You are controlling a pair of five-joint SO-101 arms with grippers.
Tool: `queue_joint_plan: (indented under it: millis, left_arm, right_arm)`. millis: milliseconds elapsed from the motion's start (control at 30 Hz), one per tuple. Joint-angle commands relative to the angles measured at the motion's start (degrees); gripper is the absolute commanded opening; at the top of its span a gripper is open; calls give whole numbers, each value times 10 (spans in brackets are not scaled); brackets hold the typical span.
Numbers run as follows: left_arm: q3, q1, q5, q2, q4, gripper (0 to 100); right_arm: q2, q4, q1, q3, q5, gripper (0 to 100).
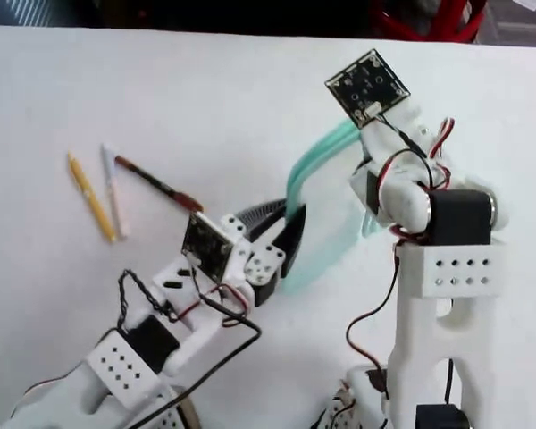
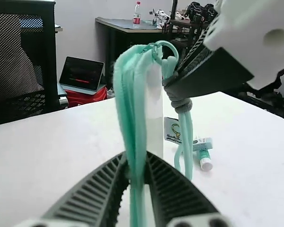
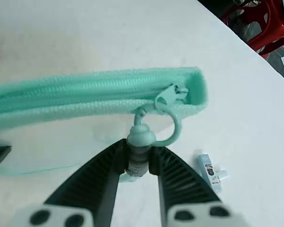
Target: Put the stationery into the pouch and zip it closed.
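The see-through teal pouch is held up on edge between both arms. My left gripper is shut on its zipper edge, near the middle of the table. My right gripper is shut on the teal pull cord that hangs from the zipper slider, which sits close to the pouch's end. The zipper's two sides stand apart along the stretch that shows. A yellow pen, a white pen and a dark red pen lie on the table, left of the pouch.
A small white and blue tube lies on the table beyond the pouch's end, seen too in the left wrist view. The right arm stands tall at the right. The table's far edge meets red chair legs.
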Motion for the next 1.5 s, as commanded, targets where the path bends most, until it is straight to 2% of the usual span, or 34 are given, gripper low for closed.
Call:
queue_joint_plan:
  millis: [0,133,333,467,800,1067,1167,1267,1467]
  left_arm:
    - [2,6,-4,7,-10,105]
    - [3,-29,-6,7,-34,19]
    - [5,-35,-47,11,-46,23]
    - [25,-38,-48,7,-49,23]
    - [25,-58,-49,7,-50,23]
    - [26,-92,-49,7,-76,23]
    - [26,-89,-49,7,-75,23]
    - [26,-88,-49,7,-74,23]
    - [26,-90,-49,7,-74,23]
  right_arm:
    - [-5,-5,2,0,2,19]
    - [-9,10,-27,-5,6,19]
    - [-9,73,-153,-61,7,19]
    - [-9,117,-204,-120,7,19]
    - [-31,121,-235,-83,8,19]
    - [-74,121,-298,38,87,19]
    - [-85,116,-290,44,97,19]
    - [-87,90,-243,27,78,19]
    - [-81,26,-125,-6,-21,19]
